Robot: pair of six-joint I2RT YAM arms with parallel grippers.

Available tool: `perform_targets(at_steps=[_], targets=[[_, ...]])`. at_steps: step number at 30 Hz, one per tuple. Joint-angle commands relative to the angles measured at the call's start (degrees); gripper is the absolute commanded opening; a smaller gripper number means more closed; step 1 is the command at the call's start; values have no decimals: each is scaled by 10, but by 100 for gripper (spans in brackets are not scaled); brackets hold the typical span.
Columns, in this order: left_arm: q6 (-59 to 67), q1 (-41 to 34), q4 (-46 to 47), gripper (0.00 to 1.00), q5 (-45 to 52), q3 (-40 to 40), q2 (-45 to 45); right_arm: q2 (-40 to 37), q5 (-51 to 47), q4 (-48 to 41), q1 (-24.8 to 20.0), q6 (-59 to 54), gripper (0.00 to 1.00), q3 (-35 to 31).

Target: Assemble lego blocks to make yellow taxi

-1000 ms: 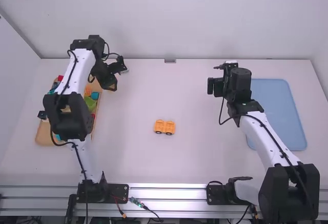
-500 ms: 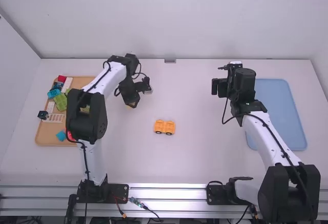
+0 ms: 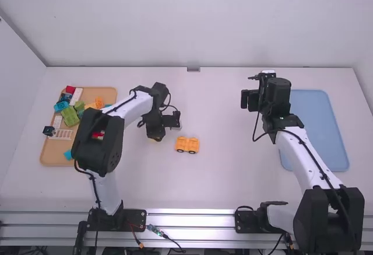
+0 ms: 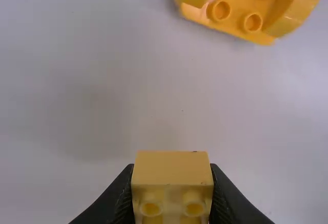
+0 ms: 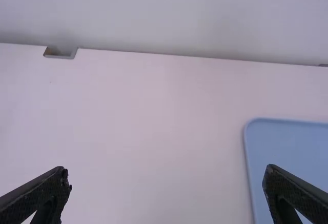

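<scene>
In the high view my left gripper (image 3: 155, 135) is just left of the orange-yellow wheeled car base (image 3: 187, 145) on the table. The left wrist view has the left gripper (image 4: 172, 196) shut on a yellow block (image 4: 171, 167), with two studs showing. Farther off there is the studded car base (image 4: 246, 3), apart from the held block, with a bit of a black wheel at its edge. On the right side, my right gripper (image 3: 247, 98) is above the table, far from the base; the right wrist view has this gripper (image 5: 166, 183) open, nothing between its fingers.
A wooden tray (image 3: 52, 157) with several coloured blocks lies at the left, partly behind the left arm. A dark block (image 3: 48, 131) is at its left edge. The blue tray (image 3: 317, 126) lies at the right, beside and partly under the right arm.
My left gripper has come from over the wooden tray rightward and nearer the camera, up beside the car base. The right gripper has shifted slightly right. The car base has stayed put.
</scene>
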State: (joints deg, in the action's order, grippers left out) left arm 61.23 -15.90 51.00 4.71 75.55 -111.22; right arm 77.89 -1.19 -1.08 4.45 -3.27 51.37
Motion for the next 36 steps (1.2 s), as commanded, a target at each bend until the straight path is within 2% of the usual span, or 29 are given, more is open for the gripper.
perform_targets(at_steps=[1,6,12,22,31,32,36], targets=[[53,2,-5,5,-12,-24,21,-4,-2,0,1,-2,99,15],[130,1,-17,9,-7,-56,20,-4,-2,-7,0,-2,99,15],[116,2,-71,10,-11,-85,20,-4,-2,-9,0,-2,99,15],[110,2,-91,27,6,-103,20,-4,-2,-9,0,-2,99,15],[110,1,-94,76,4,-104,20,-4,-2,-9,2,-2,99,15],[110,1,-93,99,1,-101,20,-4,-2,-9,2,-2,99,15],[46,2,-92,99,-43,-76,20,-4,-2,-12,10,-9,99,15]])
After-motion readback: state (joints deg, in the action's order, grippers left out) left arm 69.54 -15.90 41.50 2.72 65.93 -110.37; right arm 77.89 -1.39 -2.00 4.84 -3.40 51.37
